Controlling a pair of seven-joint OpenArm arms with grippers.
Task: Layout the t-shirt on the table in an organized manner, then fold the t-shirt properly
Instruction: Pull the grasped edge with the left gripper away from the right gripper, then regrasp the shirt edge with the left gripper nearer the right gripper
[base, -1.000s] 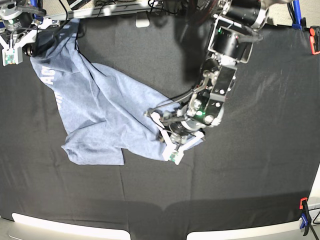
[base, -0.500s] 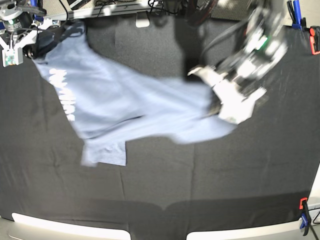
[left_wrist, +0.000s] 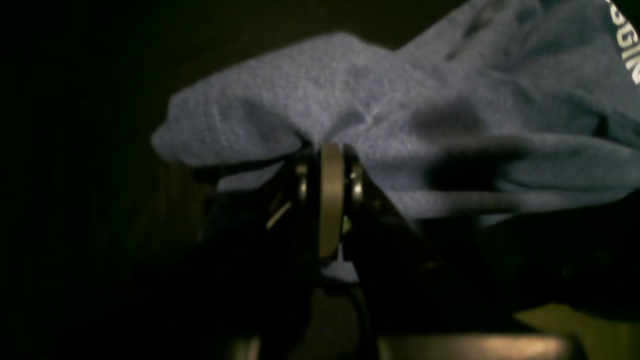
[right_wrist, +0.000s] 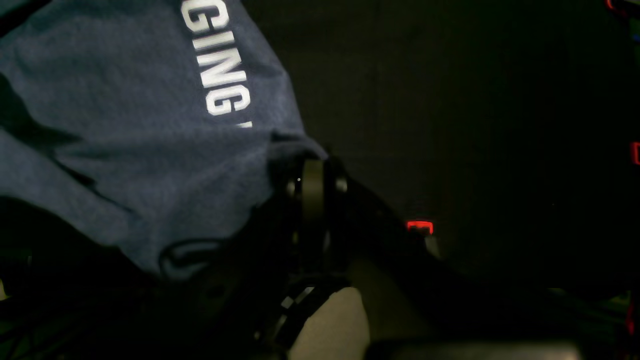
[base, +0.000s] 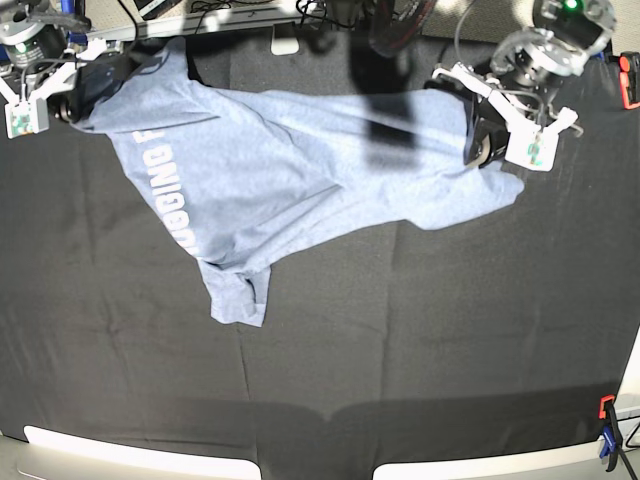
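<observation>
— Since a second ago the left gripper (base: 503, 128) has swung from mid-table up to the far right corner, dragging the t-shirt (base: 290, 170) out wide; the right gripper (base: 60, 92) has stayed at the far left, hasn't it?

— Yes; from the base view the shirt stretches between them along the back of the table (base: 420, 340), one sleeve trailing toward us.

— And the left wrist view?

— Jaws of the left gripper (left_wrist: 330, 165) pinched tight on a bunched fold of t-shirt (left_wrist: 400, 110).

— Right wrist?

— The right gripper (right_wrist: 312, 175) is clamped on the t-shirt (right_wrist: 125, 130) edge near the white lettering (right_wrist: 220, 75).

— I'd keep both grips firm, pull evenly until wrinkles flatten, then lower the cloth together; uneven tension would skew it.
</observation>
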